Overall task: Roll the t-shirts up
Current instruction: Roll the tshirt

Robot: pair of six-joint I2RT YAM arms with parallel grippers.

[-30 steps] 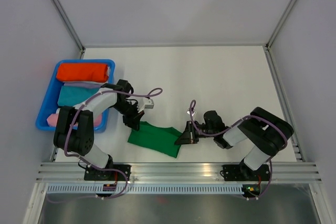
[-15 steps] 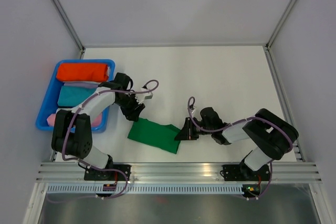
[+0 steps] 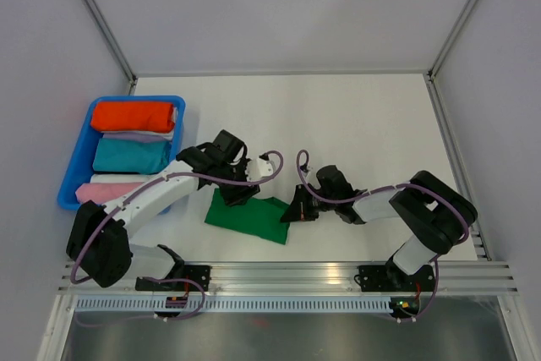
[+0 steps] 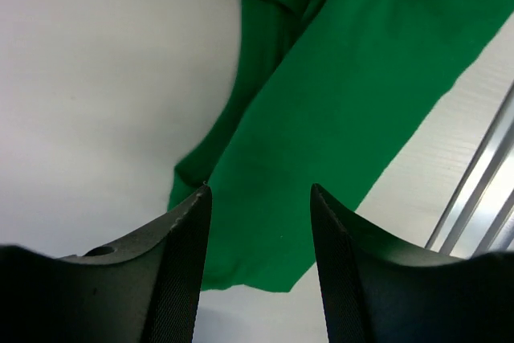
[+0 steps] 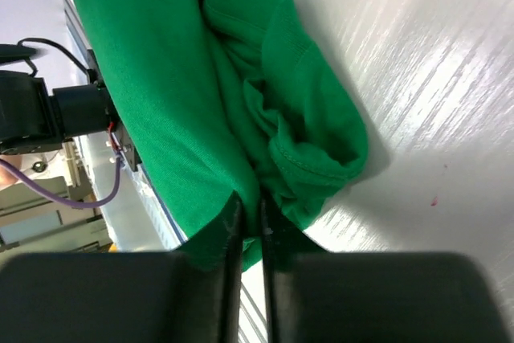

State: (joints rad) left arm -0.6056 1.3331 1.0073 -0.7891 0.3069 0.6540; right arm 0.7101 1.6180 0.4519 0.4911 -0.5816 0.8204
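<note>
The emerald-green t-shirt [image 3: 251, 218] lies folded into a flat strip near the table's front edge. My right gripper [image 3: 293, 211] is shut on its right edge; the right wrist view shows the cloth [image 5: 201, 94] pinched between the closed fingers, with a bunched sleeve beside them. My left gripper [image 3: 237, 195] is open and empty, hovering over the shirt's upper left part. In the left wrist view the shirt [image 4: 337, 110] lies spread between and beyond the fingers [image 4: 186, 263].
A blue bin [image 3: 76, 166] at the left holds an orange-red bundle [image 3: 133, 116], a teal bundle [image 3: 129, 155] and a pink one [image 3: 106, 192]. An aluminium rail [image 3: 287, 275] runs along the front edge. White walls enclose the table.
My left gripper has swung right from beside the bin to above the shirt's upper left part. My right gripper has shifted slightly toward the far side of the table, still holding the shirt's edge.
</note>
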